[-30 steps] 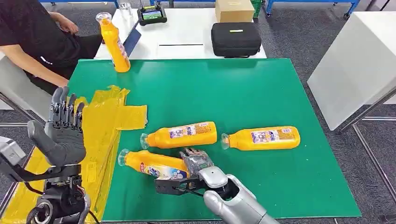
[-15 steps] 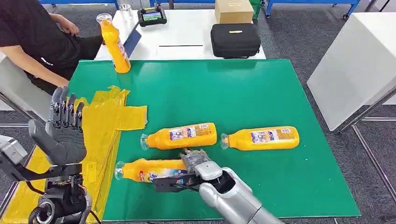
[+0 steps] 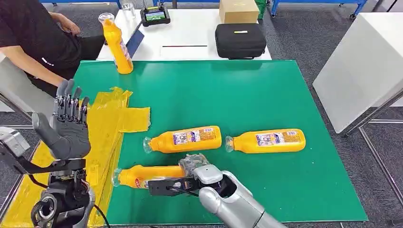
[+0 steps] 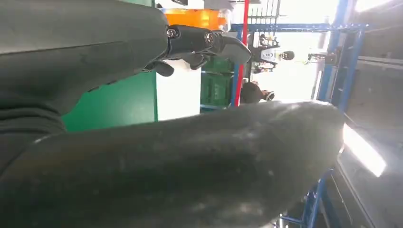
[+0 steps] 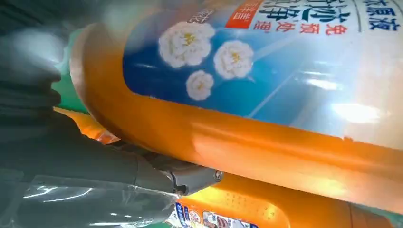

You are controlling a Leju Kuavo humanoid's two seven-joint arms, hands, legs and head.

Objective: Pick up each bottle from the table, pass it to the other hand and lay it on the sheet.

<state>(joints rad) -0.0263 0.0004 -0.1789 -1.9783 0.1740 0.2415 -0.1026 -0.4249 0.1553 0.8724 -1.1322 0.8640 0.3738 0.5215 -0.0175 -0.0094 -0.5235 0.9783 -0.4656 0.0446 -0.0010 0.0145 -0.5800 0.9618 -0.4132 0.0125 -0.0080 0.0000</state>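
Note:
My right hand (image 3: 195, 167) grips an orange bottle (image 3: 147, 175) by its base, cap pointing left toward the yellow sheet (image 3: 107, 118). Up close, its blue flowered label (image 5: 266, 95) lies against my fingers (image 5: 71, 156). My left hand (image 3: 66, 128) is raised over the sheet's left part, palm up, fingers apart, holding nothing. Two more orange bottles lie on the green mat (image 3: 228, 90), one in the middle (image 3: 185, 138) and one to its right (image 3: 268, 140). Another bottle (image 3: 116, 45) stands at the mat's far left corner.
A person (image 3: 33, 38) sits at the far left beside the table. Behind the mat, a white table carries a black case (image 3: 240, 39), a cardboard box (image 3: 238, 9) and a small device (image 3: 154, 15). Another white table (image 3: 361, 61) stands to the right.
My right hand has closed on its bottle and shifted it a little leftward toward the sheet's edge, and the bottle has turned level. My left hand has risen slightly and shifted a little right.

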